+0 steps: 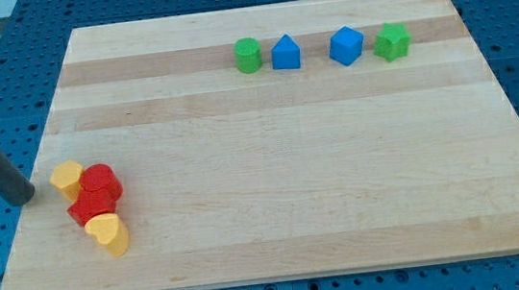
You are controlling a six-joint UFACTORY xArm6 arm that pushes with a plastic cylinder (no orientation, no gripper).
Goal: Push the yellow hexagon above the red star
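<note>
The yellow hexagon [67, 178] lies near the board's left edge. It touches a red block [102, 183] on its right. A second red block [87, 208] sits just below, pressed against the first. I cannot tell which of the two is the star. A yellow heart [107, 233] touches the lower red block from below. My tip [25, 199] rests at the board's left edge, a short gap to the left of the yellow hexagon and not touching it.
Near the view's top stand a green cylinder [247, 55], a blue house-shaped block [286, 53], a blue block [347, 46] and a green star [392, 42] in a row. The wooden board [292, 180] lies on a blue perforated table.
</note>
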